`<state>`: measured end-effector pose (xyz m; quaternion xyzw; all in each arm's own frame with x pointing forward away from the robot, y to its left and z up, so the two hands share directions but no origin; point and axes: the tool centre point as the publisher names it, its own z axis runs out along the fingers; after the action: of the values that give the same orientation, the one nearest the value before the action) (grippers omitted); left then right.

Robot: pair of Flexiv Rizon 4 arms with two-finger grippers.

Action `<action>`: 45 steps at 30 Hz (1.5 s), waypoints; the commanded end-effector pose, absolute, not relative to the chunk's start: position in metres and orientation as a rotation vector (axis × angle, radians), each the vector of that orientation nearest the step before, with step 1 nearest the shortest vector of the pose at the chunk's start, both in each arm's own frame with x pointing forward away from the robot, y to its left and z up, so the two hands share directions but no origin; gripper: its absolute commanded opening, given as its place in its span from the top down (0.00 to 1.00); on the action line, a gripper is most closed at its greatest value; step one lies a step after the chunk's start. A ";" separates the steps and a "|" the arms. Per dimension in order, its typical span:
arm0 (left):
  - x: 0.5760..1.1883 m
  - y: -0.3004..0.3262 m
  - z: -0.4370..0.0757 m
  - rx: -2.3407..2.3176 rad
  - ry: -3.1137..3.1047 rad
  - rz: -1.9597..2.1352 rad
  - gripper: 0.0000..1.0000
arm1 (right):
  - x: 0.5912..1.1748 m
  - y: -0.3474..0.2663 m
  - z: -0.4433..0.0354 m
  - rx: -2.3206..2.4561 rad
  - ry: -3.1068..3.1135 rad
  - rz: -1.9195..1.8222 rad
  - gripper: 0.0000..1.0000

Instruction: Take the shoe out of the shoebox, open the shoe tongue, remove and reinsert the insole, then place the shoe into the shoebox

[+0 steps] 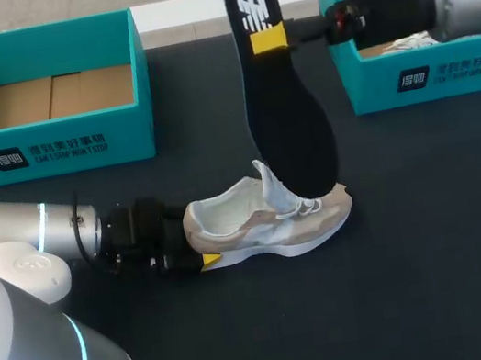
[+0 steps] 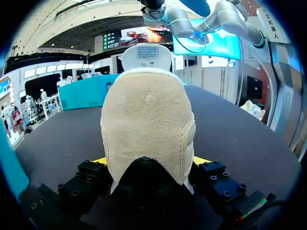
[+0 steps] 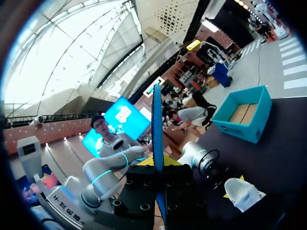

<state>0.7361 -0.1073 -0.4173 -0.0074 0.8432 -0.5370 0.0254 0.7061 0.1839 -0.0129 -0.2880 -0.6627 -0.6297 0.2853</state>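
**A:** Nearest the head camera, what did the left gripper (image 1: 194, 246) have?

**B:** Its fingers were clamped on the heel of the beige-and-white mesh sneaker (image 1: 271, 223). The sneaker lay on its sole on the dark table (image 1: 422, 260), its toe pointing towards my right side. Higher up, the right gripper (image 1: 271, 38) pinched the long black foam insole (image 1: 285, 125) near its heel end. It hung almost upright, toe end down, well above the shoe's laces.

**A:** And from the left wrist?

**B:** The tan suede heel (image 2: 146, 129) filled the left gripper (image 2: 148, 163), pressed from both sides, and the shoe ran straight ahead.

**A:** Right wrist?

**B:** The insole (image 3: 157, 124) showed edge-on, held between the right gripper's (image 3: 160, 167) fingers. The sneaker (image 3: 244, 192) lay ahead of and under it. The tip wasn't inside the shoe. Probably the insole wanted laying over along the shoe's length, which is the right arm's job.
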 end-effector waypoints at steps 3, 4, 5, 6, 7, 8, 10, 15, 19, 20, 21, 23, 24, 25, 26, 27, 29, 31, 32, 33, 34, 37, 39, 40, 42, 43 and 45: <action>0.736 -0.108 -0.418 -0.022 2.607 -1.660 1.00 | 0.683 0.171 -0.010 -0.845 -1.792 -1.676 1.00; 0.736 -0.108 -0.418 -0.022 2.607 -1.660 1.00 | 0.680 0.170 -0.010 -0.850 -1.792 -1.676 1.00; 0.736 -0.108 -0.418 -0.022 2.607 -1.660 1.00 | 0.678 0.170 -0.010 -0.853 -1.789 -1.683 1.00; 0.736 -0.108 -0.418 -0.022 2.607 -1.660 1.00 | 0.677 0.170 -0.010 -0.859 -1.787 -1.685 1.00; 0.736 -0.108 -0.418 -0.022 2.607 -1.660 1.00 | 0.675 0.169 -0.010 -0.862 -1.786 -1.686 1.00; 0.736 -0.108 -0.418 -0.022 2.607 -1.660 1.00 | 0.674 0.169 -0.011 -0.867 -1.784 -1.690 1.00; 0.736 -0.108 -0.418 -0.022 2.607 -1.660 1.00 | 0.671 0.170 -0.011 -0.872 -1.782 -1.692 1.00; 0.736 -0.108 -0.418 -0.022 2.607 -1.660 1.00 | 0.663 0.175 -0.013 -0.877 -1.758 -1.706 1.00; 0.736 -0.108 -0.418 -0.022 2.607 -1.660 1.00 | 0.657 0.180 -0.016 -0.877 -1.742 -1.717 1.00; 0.736 -0.108 -0.418 -0.022 2.607 -1.660 1.00 | 0.656 0.182 -0.017 -0.873 -1.736 -1.718 1.00; 0.736 -0.108 -0.418 -0.022 2.607 -1.660 1.00 | 0.656 0.182 -0.017 -0.868 -1.735 -1.717 1.00; 0.736 -0.108 -0.418 -0.022 2.607 -1.660 1.00 | 0.655 0.183 -0.017 -0.856 -1.737 -1.724 1.00; 0.736 -0.108 -0.418 -0.022 2.607 -1.660 1.00 | 0.655 0.184 -0.016 -0.852 -1.740 -1.722 1.00; 0.736 -0.108 -0.418 -0.022 2.607 -1.660 1.00 | 0.655 0.184 -0.015 -0.846 -1.749 -1.722 1.00; 0.736 -0.108 -0.418 -0.022 2.607 -1.660 1.00 | 0.654 0.184 -0.014 -0.832 -1.755 -1.721 1.00; 0.736 -0.108 -0.418 -0.022 2.607 -1.660 1.00 | 0.653 0.185 -0.014 -0.830 -1.755 -1.721 1.00; 0.736 -0.108 -0.418 -0.022 2.607 -1.660 1.00 | 0.651 0.185 -0.011 -0.822 -1.755 -1.721 1.00; 0.736 -0.108 -0.418 -0.022 2.607 -1.660 1.00 | 0.648 0.185 -0.010 -0.830 -1.759 -1.716 1.00; 0.736 -0.108 -0.418 -0.022 2.607 -1.660 1.00 | 0.647 0.184 -0.009 -0.830 -1.759 -1.717 1.00; 0.736 -0.108 -0.418 -0.022 2.607 -1.660 1.00 | 0.646 0.183 -0.008 -0.832 -1.762 -1.721 1.00; 0.736 -0.108 -0.418 -0.022 2.607 -1.660 1.00 | 0.645 0.183 -0.007 -0.833 -1.762 -1.724 1.00; 0.736 -0.108 -0.418 -0.022 2.607 -1.660 1.00 | 0.644 0.182 -0.004 -0.835 -1.766 -1.720 1.00; 0.736 -0.108 -0.418 -0.022 2.607 -1.660 1.00 | 0.644 0.182 -0.004 -0.833 -1.769 -1.715 1.00; 0.736 -0.108 -0.418 -0.022 2.607 -1.660 1.00 | 0.645 0.182 -0.003 -0.856 -1.779 -1.723 1.00; 0.736 -0.108 -0.418 -0.022 2.607 -1.660 1.00 | 0.645 0.181 -0.003 -0.849 -1.775 -1.737 1.00; 0.736 -0.108 -0.418 -0.022 2.607 -1.660 1.00 | 0.645 0.181 -0.003 -0.849 -1.775 -1.737 1.00; 0.736 -0.108 -0.418 -0.022 2.607 -1.660 1.00 | 0.645 0.181 -0.003 -0.849 -1.775 -1.737 1.00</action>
<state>0.7362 -0.1073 -0.4173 -0.0074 0.8432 -0.5370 0.0254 0.6475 0.1802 -0.0022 -0.3105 -0.6546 -0.6396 0.2570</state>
